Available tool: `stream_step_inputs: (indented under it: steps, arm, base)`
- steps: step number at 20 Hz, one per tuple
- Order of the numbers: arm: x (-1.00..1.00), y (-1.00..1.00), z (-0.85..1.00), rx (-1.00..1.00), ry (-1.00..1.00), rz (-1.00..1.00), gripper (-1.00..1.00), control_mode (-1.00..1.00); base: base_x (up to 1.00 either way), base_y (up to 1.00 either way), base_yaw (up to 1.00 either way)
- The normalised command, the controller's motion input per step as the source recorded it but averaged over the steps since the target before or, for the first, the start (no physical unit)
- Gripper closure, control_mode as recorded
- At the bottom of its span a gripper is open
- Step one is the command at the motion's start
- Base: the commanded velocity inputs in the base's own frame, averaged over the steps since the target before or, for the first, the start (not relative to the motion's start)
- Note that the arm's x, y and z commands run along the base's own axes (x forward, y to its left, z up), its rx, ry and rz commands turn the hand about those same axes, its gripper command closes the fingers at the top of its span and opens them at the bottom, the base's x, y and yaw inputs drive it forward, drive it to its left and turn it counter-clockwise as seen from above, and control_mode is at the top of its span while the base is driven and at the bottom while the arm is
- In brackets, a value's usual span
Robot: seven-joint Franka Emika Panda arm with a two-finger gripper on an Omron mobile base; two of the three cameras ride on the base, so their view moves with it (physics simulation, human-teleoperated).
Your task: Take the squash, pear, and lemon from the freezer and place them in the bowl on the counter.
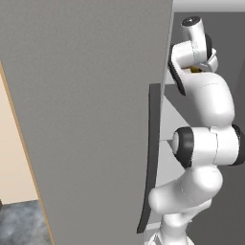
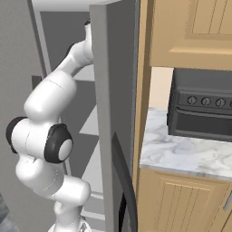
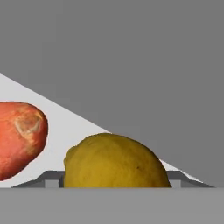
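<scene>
Here the freezer (image 1: 91, 115) is seen as the largest thing, a tall plain grey appliance with its broad door swung open and a long dark curved handle (image 1: 149, 158) running down the door's edge. In both base views the white arm is reached past that door into the grey interior, where pale shelves (image 2: 93, 127) are stacked one above another. To the right of the freezer, in the right base view, the marble-look table (image 2: 181, 156) is carried on light wooden cabinet doors, and a dark grey toaster oven (image 2: 201, 106) with knobs is set on it beneath a wooden wall cabinet.

Inside the freezer, on a pale shelf against the grey inner wall, two fruits are shown in the hand view. The lemon (image 3: 116, 162) (a dull yellow, rounded body) is placed low and central, very close to the camera, directly ahead of the tool. An orange-red fruit (image 3: 19, 138) with a paler patch is lying near it on the left, apart from it.

The tool's fingertips are hidden behind the lemon, so whether it is spread or pinching the lemon cannot be told.
</scene>
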Motion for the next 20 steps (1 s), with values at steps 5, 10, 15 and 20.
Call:
stream_step_inputs:
  steps: [5, 10, 15, 20]
  arm:
    - [-0.08, 0.34, -0.06, 0.0, 0.0, 0.16, 1.0, -1.0]
    - [-0.04, 0.07, -0.01, 0.04, -0.03, 0.2, 1.0, -1.0]
    - [-0.25, 0.0, 0.0, 0.07, -0.05, 0.24, 1.0, -1.0]
    - [-0.51, 0.07, 0.0, 0.04, -0.01, 0.28, 1.0, -1.0]
  base:
    - [0.0, 0.0, 0.0]
    - [0.0, 0.0, 0.0]
    - [0.0, 0.0, 0.0]
    - [0.0, 0.0, 0.0]
